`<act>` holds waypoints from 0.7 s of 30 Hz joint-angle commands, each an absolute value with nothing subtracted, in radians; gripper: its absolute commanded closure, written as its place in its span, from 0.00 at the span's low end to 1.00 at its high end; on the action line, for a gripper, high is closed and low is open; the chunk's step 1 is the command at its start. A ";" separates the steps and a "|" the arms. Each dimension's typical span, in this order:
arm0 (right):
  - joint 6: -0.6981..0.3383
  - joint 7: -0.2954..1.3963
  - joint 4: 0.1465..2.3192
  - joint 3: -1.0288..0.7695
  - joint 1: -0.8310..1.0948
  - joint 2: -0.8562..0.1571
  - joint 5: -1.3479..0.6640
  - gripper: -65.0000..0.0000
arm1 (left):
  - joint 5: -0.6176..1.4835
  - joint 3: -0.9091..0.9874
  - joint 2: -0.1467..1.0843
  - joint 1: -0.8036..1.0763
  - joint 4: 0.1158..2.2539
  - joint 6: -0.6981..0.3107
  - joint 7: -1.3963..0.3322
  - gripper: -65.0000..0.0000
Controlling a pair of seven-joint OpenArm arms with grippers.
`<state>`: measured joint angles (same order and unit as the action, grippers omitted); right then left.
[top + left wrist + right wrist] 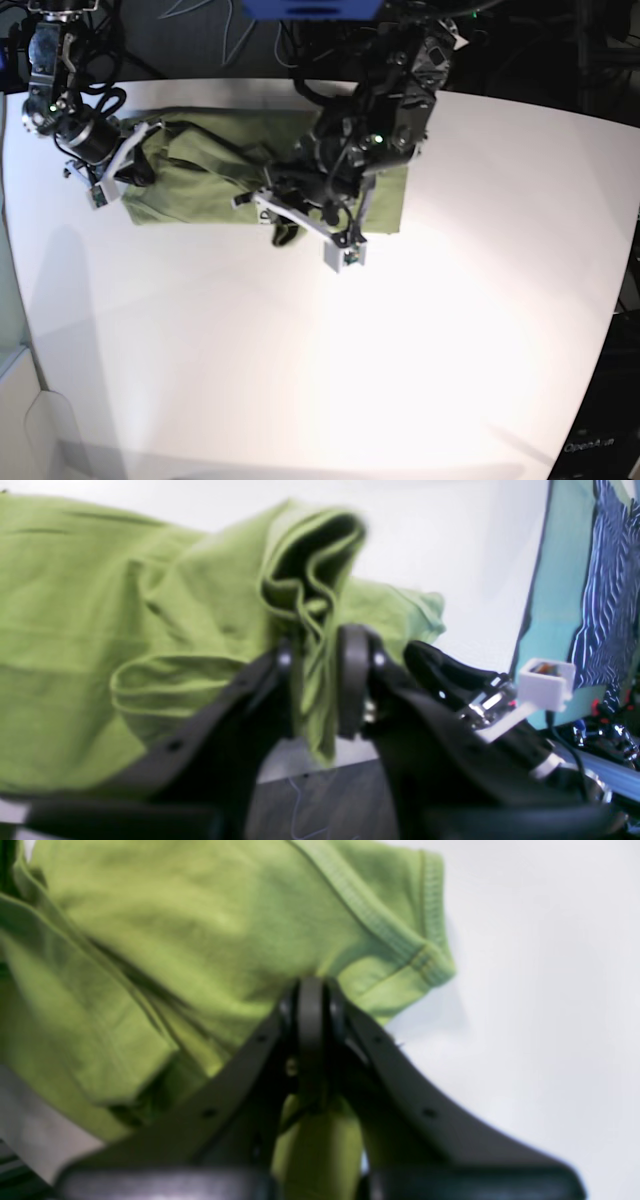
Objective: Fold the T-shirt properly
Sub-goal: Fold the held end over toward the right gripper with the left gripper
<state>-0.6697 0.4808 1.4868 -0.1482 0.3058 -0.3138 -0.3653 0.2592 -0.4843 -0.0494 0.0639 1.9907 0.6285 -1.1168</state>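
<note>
Mid-fold: T-shirt [210, 180] bunched, upper left of desk [450, 300]. Left gripper [320, 680] jaws part-open, cloth between. Right gripper [311, 1040] jaws pinched tight on sleeve edge. Next: likely lay fold flat, let go.

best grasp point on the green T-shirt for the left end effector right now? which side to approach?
Probably the bunched, doubled hem standing up on the T-shirt, directly ahead of the left end effector. Come down at it from above: the ridge stands proud and is narrow enough to pinch. Blur hides finer detail.
</note>
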 commanded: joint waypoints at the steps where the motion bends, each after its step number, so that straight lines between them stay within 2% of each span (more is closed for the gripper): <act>1: -0.677 0.541 1.486 -0.145 0.318 -0.321 -0.329 1.00 | 0.263 -0.486 -0.047 0.054 2.008 0.627 -1.101 0.77; 10: -0.677 0.541 1.486 -0.145 0.320 -0.321 -0.329 1.00 | 0.265 -0.487 -0.042 0.058 2.014 0.627 -1.104 0.75; 13: -0.677 0.542 1.486 -0.145 0.320 -0.321 -0.329 1.00 | 0.265 -0.484 -0.007 0.074 2.008 0.627 -1.098 0.75; 21: -0.677 0.542 1.486 -0.147 0.320 -0.320 -0.329 1.00 | 0.265 -0.404 0.031 0.125 2.006 0.625 -1.098 0.76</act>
<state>-0.6697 0.4808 1.4876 -0.1486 0.3084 -0.3138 -0.3656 0.2581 -0.4000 0.0383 0.1326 1.9896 0.6323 -1.1053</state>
